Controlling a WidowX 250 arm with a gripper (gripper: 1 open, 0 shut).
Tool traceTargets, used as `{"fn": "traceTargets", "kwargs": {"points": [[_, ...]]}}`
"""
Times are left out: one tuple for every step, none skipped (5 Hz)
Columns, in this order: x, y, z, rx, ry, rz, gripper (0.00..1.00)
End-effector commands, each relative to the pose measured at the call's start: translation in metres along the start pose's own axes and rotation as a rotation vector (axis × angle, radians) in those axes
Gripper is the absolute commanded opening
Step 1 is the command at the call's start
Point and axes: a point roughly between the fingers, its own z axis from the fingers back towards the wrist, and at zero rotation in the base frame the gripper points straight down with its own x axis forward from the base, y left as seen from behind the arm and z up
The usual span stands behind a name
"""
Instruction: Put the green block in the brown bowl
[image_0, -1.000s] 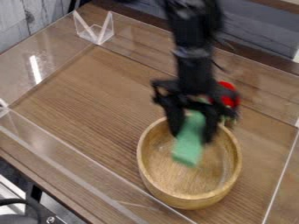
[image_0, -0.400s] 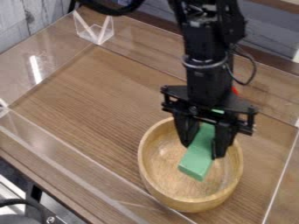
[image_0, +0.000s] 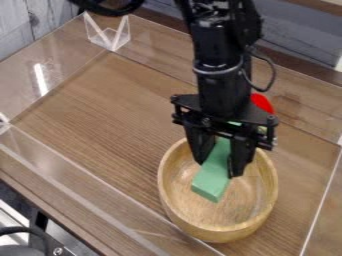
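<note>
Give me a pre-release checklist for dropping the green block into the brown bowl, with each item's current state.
1. Green block sits between the fingers of the hand: ok, its upper end is between them.
2. Block is over the brown bowl, inside the rim: ok.
3. Block's lower end rests on the bowl floor: cannot tell; it looks close to the floor, tilted.
4. Bowl interior free of other objects: ok, only bare wood shows.
5. Red toy behind the arm is clear of the hand: cannot tell, mostly hidden.
6. Bowl stands flat on the wooden table: ok.
</note>
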Motion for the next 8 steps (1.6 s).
{"fn": "traceTargets", "kwargs": {"points": [[0.001,0.006,0.005,-0.01,-0.054,0.049,0.0],[-0.003,0.009,0.001,-0.005,-0.07,0.098,0.0],[0.001,0.003,0.002,0.0,-0.096,0.173,0.0],[0.006,-0.003,0.002,0.005,-0.116,0.224,0.0],[0.005,-0.019,-0.002,0.008,-0.098,0.119,0.0],[0.005,-0.032,-0.007,0.018,-0.075,-0.02,0.0],[0.009,-0.031,-0.011,0.017,-0.09,0.019,0.0],[0.011,-0.036,-0.015,0.017,-0.101,0.063,0.0]]}}
